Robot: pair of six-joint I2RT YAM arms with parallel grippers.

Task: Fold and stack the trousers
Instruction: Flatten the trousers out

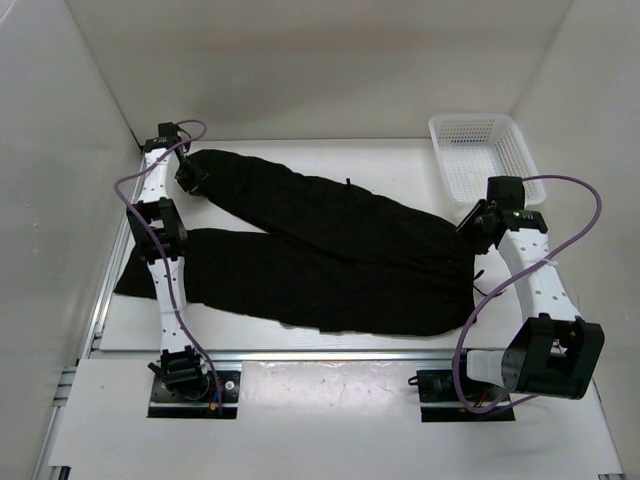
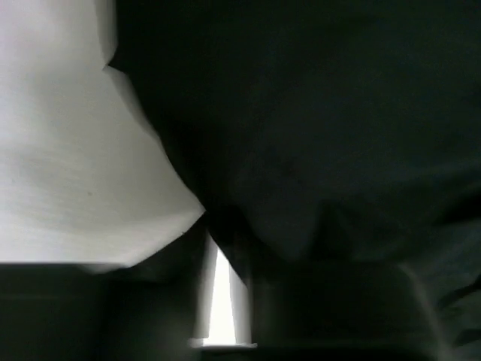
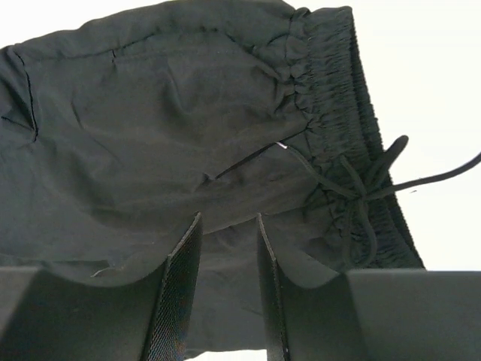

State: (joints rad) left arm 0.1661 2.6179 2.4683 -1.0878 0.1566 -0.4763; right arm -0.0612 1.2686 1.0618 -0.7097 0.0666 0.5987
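My left arm (image 1: 168,270) goes up the left side of the surface (image 1: 380,160), far out from its base, with a small bend in the middle. Its wrist tips down at the far left corner. My left jaws sit right on the end of the far leg of the trousers (image 1: 330,250). From that wrist I see black cloth over most of the view and white surface on the left. Low down there is a thin bright slit between two dark shapes. It is dark and blurry there, but these jaws are nearly shut and seem to have some cloth.

My right arm (image 1: 540,280) folds at a big elbow at the front right, then reaches forward and in. Its wrist points down at the far right corner of the trousers, near the basket (image 1: 480,150). My right jaws are part way open. The two fingers (image 3: 179,293) stand with a small gap, and flat cloth lies well below that gap, close to the waistband (image 3: 338,113) and the drawstring (image 3: 361,203). They do not look squeezed on it.

The trousers lie flat on the surface. The waist is at the right and the two legs run left, spread like a V. The near leg goes under my left arm and reaches the left edge.
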